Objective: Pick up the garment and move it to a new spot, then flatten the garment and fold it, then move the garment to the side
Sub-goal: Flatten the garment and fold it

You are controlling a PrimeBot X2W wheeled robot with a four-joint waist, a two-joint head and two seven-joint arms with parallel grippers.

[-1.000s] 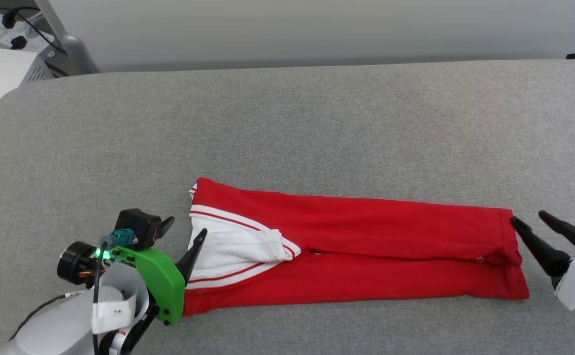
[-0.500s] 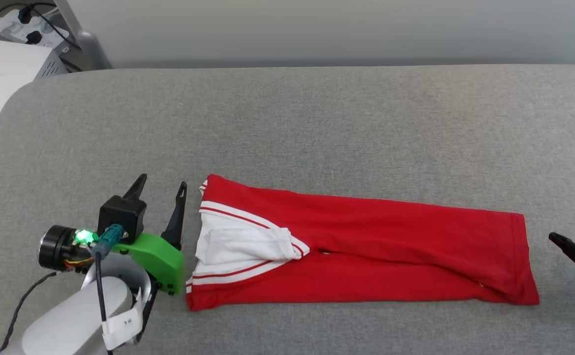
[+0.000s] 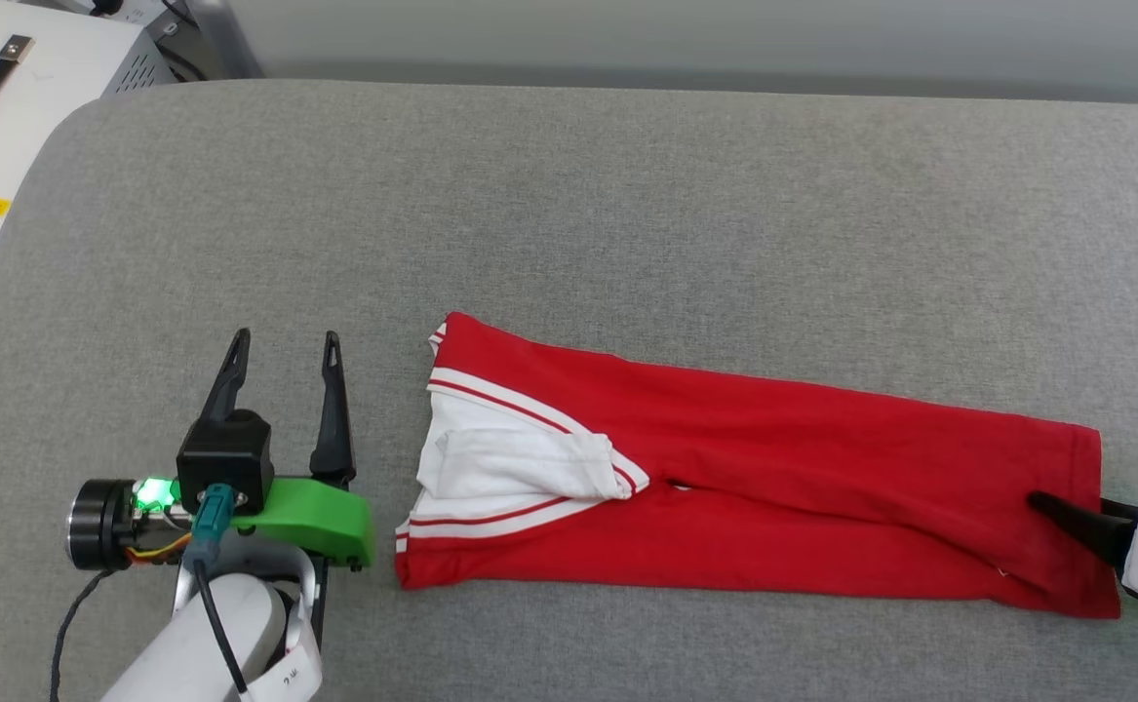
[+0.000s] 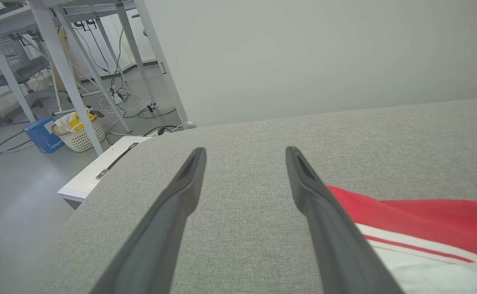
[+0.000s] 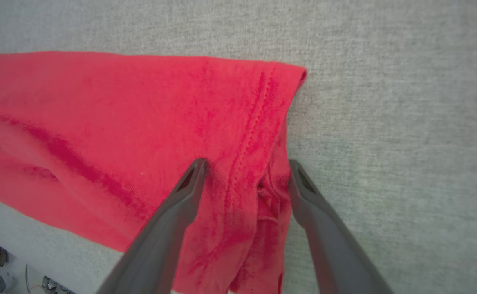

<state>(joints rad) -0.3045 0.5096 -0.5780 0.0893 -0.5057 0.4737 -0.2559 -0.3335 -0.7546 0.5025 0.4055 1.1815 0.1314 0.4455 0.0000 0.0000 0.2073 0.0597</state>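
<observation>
1. Red shirt (image 3: 773,487) lies on the grey surface (image 3: 627,195), folded lengthwise into a long strip, white sleeve (image 3: 520,463) on top at its left end.
2. Left pincer (image 3: 286,335): fingers apart, holding nothing, over bare surface just beside the shirt's left end.
3. Right pincer (image 5: 246,161): fingers apart, straddling the hem (image 5: 258,122) at the right end, not clamped.
4. White basket (image 4: 81,136) on the floor (image 4: 9,196) holds yellow and white stuff; blue box (image 4: 44,134) beside it.

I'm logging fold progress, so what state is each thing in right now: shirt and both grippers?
Shirt: folded into a long narrow strip, lying flat on the grey pad, white sleeve on top.
Left gripper: jaws open, empty, beside the sleeve end, apart from it.
Right gripper: jaws open, straddling the hem end, not closed on it.
</observation>
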